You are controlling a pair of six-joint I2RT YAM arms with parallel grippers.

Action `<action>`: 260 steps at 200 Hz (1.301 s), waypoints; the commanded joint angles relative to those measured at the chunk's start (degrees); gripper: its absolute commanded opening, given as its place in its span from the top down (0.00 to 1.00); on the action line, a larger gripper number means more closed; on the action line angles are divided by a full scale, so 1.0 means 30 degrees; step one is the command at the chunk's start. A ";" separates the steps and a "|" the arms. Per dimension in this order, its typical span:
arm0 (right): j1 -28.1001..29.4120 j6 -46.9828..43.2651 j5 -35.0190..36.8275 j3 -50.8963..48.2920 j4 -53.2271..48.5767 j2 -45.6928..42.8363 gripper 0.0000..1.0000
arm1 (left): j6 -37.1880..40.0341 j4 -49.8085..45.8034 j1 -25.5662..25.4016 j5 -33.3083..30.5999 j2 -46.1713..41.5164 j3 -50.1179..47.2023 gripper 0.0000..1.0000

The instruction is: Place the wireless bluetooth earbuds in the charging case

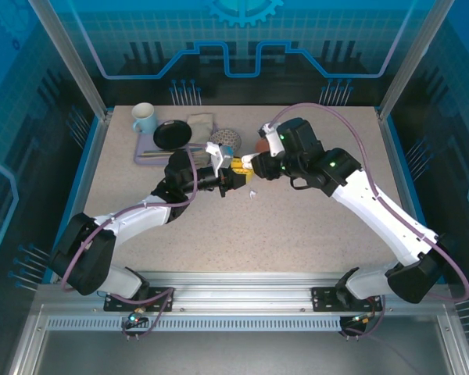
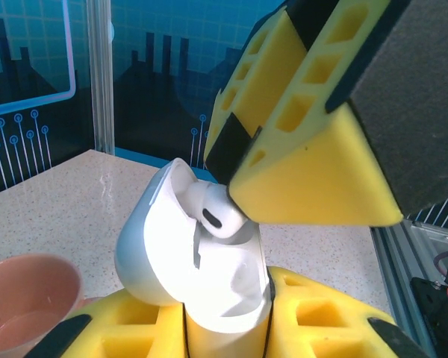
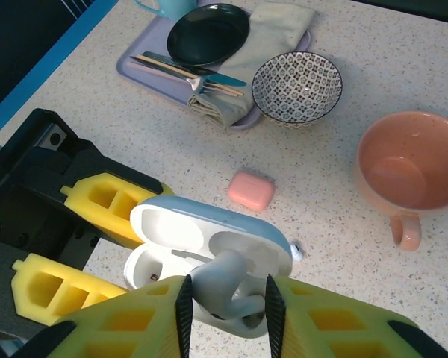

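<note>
At mid-table, the two arms meet tip to tip. The left gripper [image 2: 225,330] clamps the base of the white charging case [image 2: 164,257] between its yellow fingers, with the lid hinged open and leaning away from the base. The right gripper [image 3: 228,297] is closed narrowly on a white earbud [image 3: 225,277], pinched right at its fingertips. That earbud lies at the mouth of the open case, touching the inner moulding and partly inside it. Whether it is fully seated in its well cannot be told. On the table [image 3: 343,261] just beyond the held case lies a small closed pink case [image 3: 251,190]. A pink mug [image 3: 403,164] stands to its right. Farther back are a patterned bowl [image 3: 296,86] and a tray [image 3: 145,45] carrying a black plate [image 3: 207,33].
</note>
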 commanded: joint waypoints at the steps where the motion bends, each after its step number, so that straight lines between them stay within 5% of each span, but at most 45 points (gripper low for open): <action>1: -0.0638 -0.0306 0.0508 -0.0474 -0.0793 -0.0674 0.67 | 0.0646 0.0726 -0.0121 0.0053 -0.0510 0.0333 1.00; 202: -0.1358 0.0244 -0.2628 0.1394 -0.0348 0.0866 0.72 | 0.0644 0.0753 -0.0140 0.0083 -0.0554 0.0377 1.00; 260: -0.1466 -0.0441 -0.2709 0.0550 -0.1091 -0.0734 0.71 | 0.0746 0.0649 -0.0143 0.0051 -0.0698 0.0405 1.00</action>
